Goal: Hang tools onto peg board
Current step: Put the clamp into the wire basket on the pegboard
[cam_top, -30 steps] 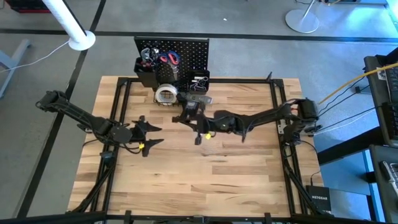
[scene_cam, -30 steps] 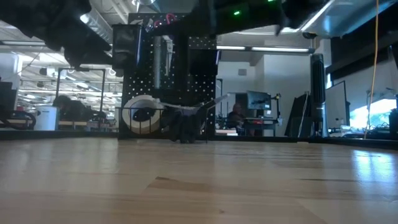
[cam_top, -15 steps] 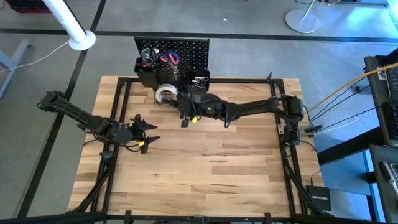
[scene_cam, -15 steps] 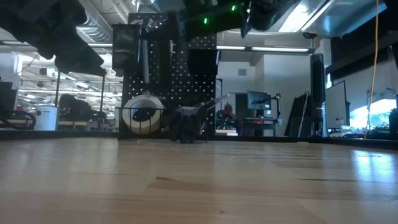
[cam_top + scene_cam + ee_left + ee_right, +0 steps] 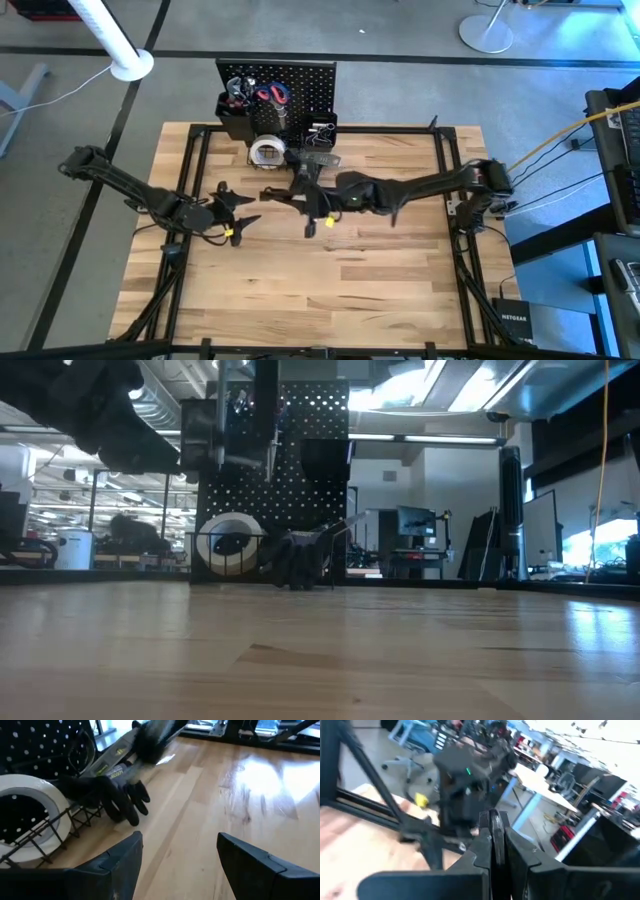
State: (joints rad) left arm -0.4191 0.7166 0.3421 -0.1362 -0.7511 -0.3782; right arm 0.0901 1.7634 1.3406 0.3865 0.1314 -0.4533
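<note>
Peg board (image 5: 276, 92) stands upright at the desk's 12 o'clock edge, slightly toward 11: black, perforated, with a black bin (image 5: 236, 121) on its front and red-handled scissors (image 5: 272, 95) hanging up top. Pale tape roll (image 5: 266, 152) sits in the wire basket (image 5: 228, 552) at the board's foot. Black gloves (image 5: 116, 795) lie on the desk just beside the basket; the silver level bar (image 5: 119, 754) rests across them, tilted.

Right gripper (image 5: 297, 192) is out over the desk centre, arm reaching in from 3 o'clock, just short of the board. Fingers (image 5: 492, 845) pressed together, a thin metal tool held between them. Its wrist view is blurred.

Left gripper (image 5: 243, 211) is at about 9 o'clock of centre, arm coming in from the 9 o'clock edge. Fingers (image 5: 122, 865) spread wide, empty, above bare wood, pointed toward the gloves and basket.

Desk (image 5: 340, 290): light butcher-block wood, black frame rails along the sides, glare patches in the left wrist view.

Room: grey floor around the desk, white tube (image 5: 112, 38) at 11 o'clock, white stand base (image 5: 487, 32) at 1 o'clock, cables and equipment racks off the 3 o'clock side. Low view shows an open lab behind: ceiling strip lights, desks, monitors (image 5: 412, 522).
</note>
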